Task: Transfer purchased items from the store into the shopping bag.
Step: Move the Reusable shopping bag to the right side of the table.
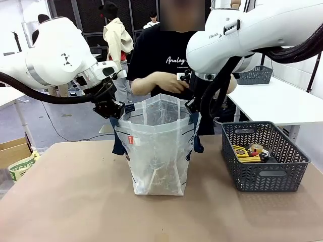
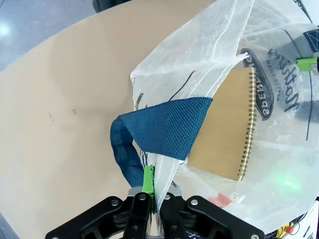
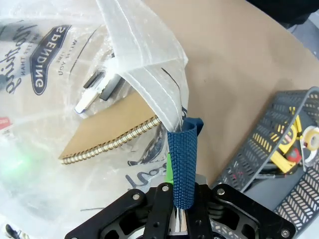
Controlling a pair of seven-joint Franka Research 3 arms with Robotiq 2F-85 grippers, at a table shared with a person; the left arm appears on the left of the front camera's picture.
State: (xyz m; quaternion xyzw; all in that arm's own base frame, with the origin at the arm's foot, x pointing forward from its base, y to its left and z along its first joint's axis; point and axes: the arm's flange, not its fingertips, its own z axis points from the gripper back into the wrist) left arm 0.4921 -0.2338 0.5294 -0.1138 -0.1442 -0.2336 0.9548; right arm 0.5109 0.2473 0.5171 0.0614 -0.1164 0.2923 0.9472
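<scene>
While both tools (image 2: pixel 151 185) (image 3: pixel 177 196) clamp its rim, the shopping bag (image 1: pixel 159 151) gapes.

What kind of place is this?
Probably a robot lab staged as a checkout: left gripper and right gripper hold the shopping bag, a grey basket stands beside it, white table behind.

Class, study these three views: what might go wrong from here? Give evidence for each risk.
1. The left fingers pinch thin film at the rim of the shopping bag; it may slip or tear.
2. The right fingers clamp the navy strap; a pull could tip the bag.
3. The person's hand is close to the right arm; contact is possible.
</scene>
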